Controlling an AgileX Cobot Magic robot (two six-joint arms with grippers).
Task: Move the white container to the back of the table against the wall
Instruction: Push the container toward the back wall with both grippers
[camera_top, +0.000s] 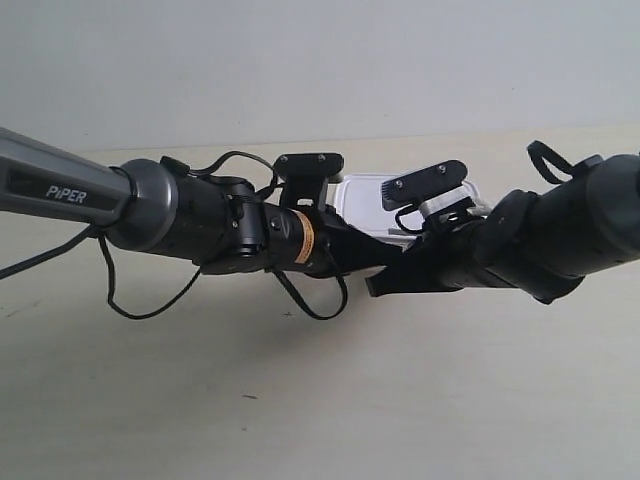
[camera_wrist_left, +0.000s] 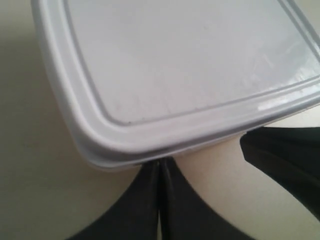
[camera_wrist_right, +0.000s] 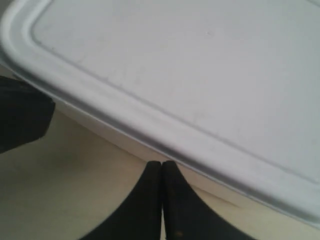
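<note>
Left tool (camera_wrist_left: 159, 166) and right tool (camera_wrist_right: 161, 165), closed, seemingly touch white container (camera_wrist_left: 190, 75).

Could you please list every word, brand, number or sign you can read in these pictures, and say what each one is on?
"PiPER": pale lettering on the grey link of the arm at the exterior view's left.
Orange band on that arm's wrist: any print on it is too small to read.
The white container: no text shows on its lid in either wrist view.
</note>
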